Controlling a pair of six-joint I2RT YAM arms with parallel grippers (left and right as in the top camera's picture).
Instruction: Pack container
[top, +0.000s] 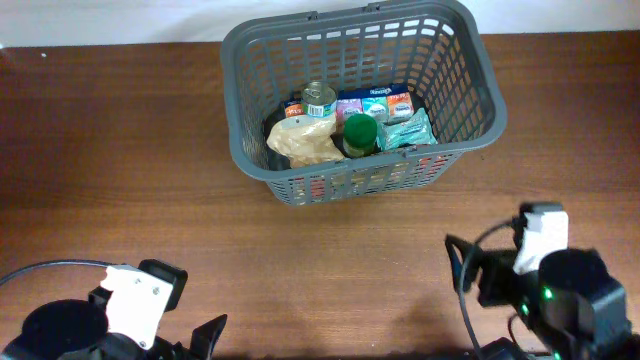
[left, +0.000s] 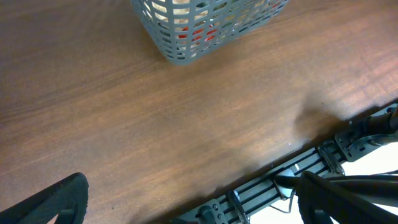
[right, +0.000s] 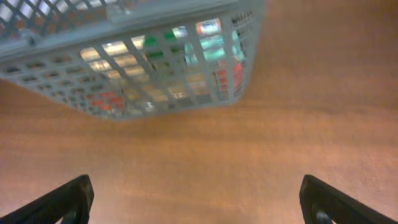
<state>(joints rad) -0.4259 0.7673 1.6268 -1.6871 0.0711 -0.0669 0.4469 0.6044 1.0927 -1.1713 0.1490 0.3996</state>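
Where the brown wooden bench (top: 120, 150) ends at a pale strip (top: 100, 20), a grey basket (top: 470, 90) sits mouth-up, centred.
Its long axis runs left to right, slightly skewed; packets (top: 300, 140) lie inside. Left tool (left: 186, 202) and right tool (right: 196, 202), near the front edge, both gape empty.

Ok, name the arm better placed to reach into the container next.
Right. Its open pincer faces the container squarely along its long side; the left wrist view catches only one corner.
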